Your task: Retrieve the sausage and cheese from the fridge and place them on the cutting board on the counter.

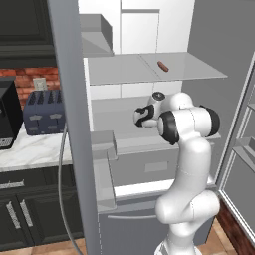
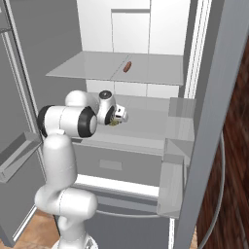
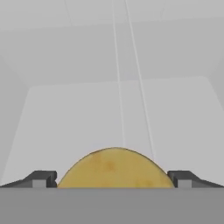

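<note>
The two-finger gripper is seen spread to its widest, a dark tip on either side of the yellow-tan, dome-topped cheese chunk. Contact is visible on both sides, so the cheese is judged held; the straddle looks like a pinch. The cheese sits on the middle grey shelf of the open steel fridge. Farther up, the reddish-brown sausage lies on the upper shelf, untouched.

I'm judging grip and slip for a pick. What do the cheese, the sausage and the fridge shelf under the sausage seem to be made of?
The cheese: looks like firm cheese, matte yellow-tan, mottled with darker spots.
The sausage: seemingly meat, smooth reddish-brown skin, rounded ends.
The fridge shelf: probably glass or plastic, a flat, thin, pale grey sheet, smooth.
</note>
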Tool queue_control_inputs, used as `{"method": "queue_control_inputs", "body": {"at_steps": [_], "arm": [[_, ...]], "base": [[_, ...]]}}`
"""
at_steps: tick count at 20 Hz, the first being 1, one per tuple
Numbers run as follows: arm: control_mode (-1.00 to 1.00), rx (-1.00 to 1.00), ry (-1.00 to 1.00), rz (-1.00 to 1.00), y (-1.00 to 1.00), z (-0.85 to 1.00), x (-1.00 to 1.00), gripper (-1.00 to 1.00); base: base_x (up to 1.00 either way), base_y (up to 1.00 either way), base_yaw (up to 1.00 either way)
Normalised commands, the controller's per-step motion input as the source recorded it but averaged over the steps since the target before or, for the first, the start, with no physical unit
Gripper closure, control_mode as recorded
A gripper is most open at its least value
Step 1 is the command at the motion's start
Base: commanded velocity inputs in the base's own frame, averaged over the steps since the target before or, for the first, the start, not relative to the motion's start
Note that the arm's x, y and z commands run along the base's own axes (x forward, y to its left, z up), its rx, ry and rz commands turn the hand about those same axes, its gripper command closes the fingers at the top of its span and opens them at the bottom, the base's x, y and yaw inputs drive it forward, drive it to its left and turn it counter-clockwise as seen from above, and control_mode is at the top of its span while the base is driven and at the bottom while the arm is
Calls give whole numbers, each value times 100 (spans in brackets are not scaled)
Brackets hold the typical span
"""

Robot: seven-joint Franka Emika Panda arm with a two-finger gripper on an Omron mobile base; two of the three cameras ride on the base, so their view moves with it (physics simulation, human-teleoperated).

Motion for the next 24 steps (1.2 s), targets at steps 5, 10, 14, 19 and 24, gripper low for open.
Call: {"method": "queue_control_inputs", "body": {"at_steps": [5, 10, 14, 19, 24], "arm": [[-100, 0, 1, 0, 0, -26, 3, 100], [-100, 0, 2, 0, -3, -34, -4, 100], [-100, 0, 1, 0, -3, -27, -11, 100], [-100, 0, -1, 0, 0, 13, -42, 100], [-100, 1, -3, 0, 0, 34, -100, 100]], "base": [[0, 0, 0], [0, 0, 0], [0, 0, 0], [0, 0, 0], [0, 0, 0]]}}
